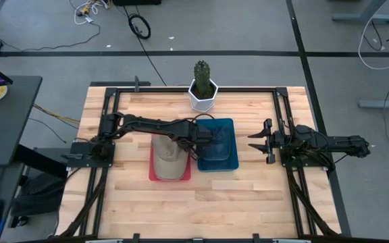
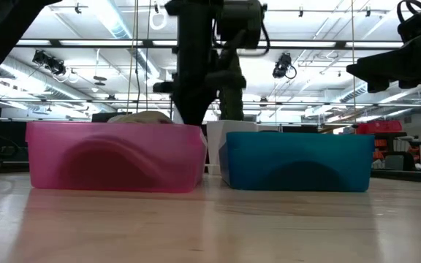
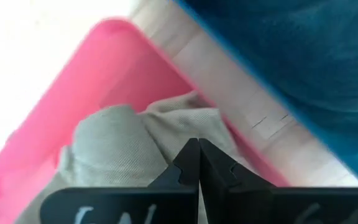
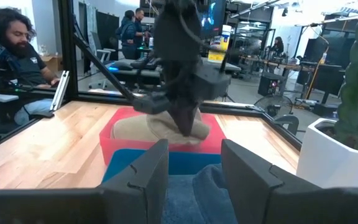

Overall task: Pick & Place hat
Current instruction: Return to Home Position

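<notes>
– Surface and room first: what is shown?
– Seen from above, a pale wooden surface (image 1: 134,202) of jointed planks is framed by black rails (image 1: 167,88). It is set on a grey floor (image 1: 248,27) crossed by dark seams, where loose cables (image 1: 139,25) are coiled. At board level, a workshop lit by ceiling strip lights (image 2: 123,29) is seen behind. A seated person (image 4: 8,43) is caught beyond one edge in the right wrist view.

– What is laid out on it?
– Two rectangular plastic bins are set side by side near the middle, just apart: a translucent red bin (image 1: 152,177) and a blue bin (image 1: 233,123). A ribbed green cactus (image 1: 202,71) in a faceted white pot (image 1: 202,101) is placed behind them at the far edge.

– Where is the hat?
– A tan hat (image 1: 169,156) of coarse woven cloth is heaped in the red bin and rises slightly above its rim. How many are piled there cannot be told. Soft blue fabric (image 1: 218,145) is held in the blue bin.

– And the hands?
– The left hand (image 3: 197,149) is held low over the hat, at the side of the red bin nearest the blue one. Its fingers are pressed together with nothing gripped. The right hand (image 1: 258,144) is raised above the surface just beside the blue bin's right side, its fingers partly open and empty.
</notes>
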You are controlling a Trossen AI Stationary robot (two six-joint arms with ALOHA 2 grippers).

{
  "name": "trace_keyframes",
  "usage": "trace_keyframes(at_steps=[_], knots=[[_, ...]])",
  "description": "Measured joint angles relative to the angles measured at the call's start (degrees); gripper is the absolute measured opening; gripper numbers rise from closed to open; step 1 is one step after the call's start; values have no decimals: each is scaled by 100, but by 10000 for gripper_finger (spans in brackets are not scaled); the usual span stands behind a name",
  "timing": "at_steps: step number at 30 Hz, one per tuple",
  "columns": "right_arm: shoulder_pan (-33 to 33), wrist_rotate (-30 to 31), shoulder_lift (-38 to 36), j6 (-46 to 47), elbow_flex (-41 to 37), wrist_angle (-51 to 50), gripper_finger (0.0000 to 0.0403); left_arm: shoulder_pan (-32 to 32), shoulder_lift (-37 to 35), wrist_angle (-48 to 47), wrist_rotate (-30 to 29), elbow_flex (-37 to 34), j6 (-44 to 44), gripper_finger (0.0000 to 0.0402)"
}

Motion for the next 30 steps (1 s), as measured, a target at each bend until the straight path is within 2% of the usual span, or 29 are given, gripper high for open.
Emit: trace_keyframes(at_steps=[9, 14, 23, 30], knots=[[-1, -1, 0, -1, 0, 0, 153, -266, 1, -1514, -333, 789, -323, 2], [-2, 0, 0, 0, 0, 0, 153, -491, -3, -2360, -455, 987, -687, 2], [0, -2, -2, 0, 0, 2, 153, -609, -32, -2350, -339, 649, -954, 2], [0, -2, -2, 0, 0, 3, 153, -550, -79, -2335, -265, 443, -773, 2]])
